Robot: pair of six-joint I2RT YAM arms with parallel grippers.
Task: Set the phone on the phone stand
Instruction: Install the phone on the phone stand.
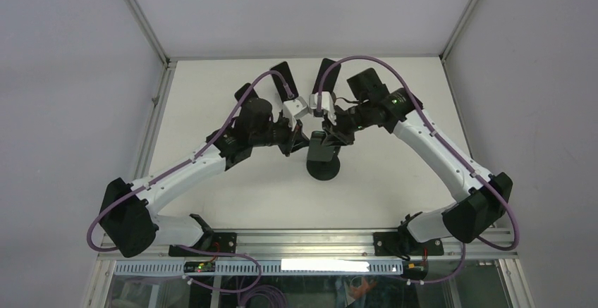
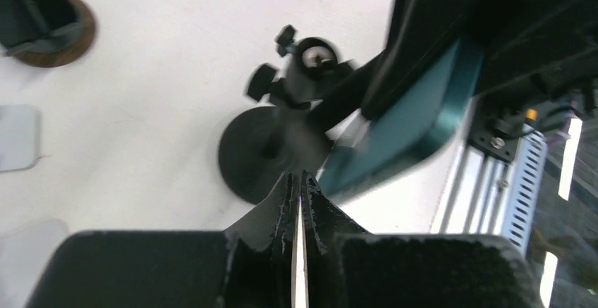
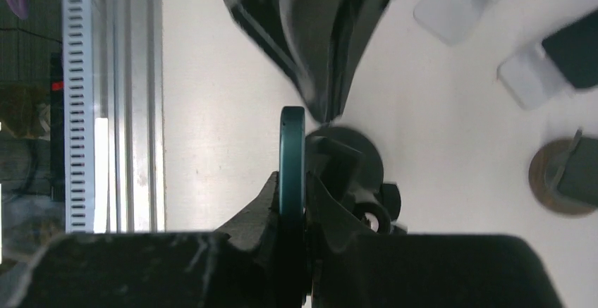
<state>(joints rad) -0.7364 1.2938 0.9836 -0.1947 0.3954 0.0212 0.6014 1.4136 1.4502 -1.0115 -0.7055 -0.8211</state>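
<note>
- right claw point(image 3: 293, 194) is gripping the teal phone point(image 3: 292, 139) edge-on, holding it just beside the phone stand point(image 3: 349, 163) head
- left claw point(image 2: 300, 189) is sitting clenched and empty, close beside the phone stand
- phone stand is standing mid-table point(image 1: 247, 188)

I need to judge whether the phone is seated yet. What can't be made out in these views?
- Left wrist: phone and phone stand are motion-blurred; contact between them is unclear.
- Right wrist: phone seen edge-on, partly hidden by the right end effector; screen side unseen.
- Top: too small and dark to tell phone from phone stand.
</note>
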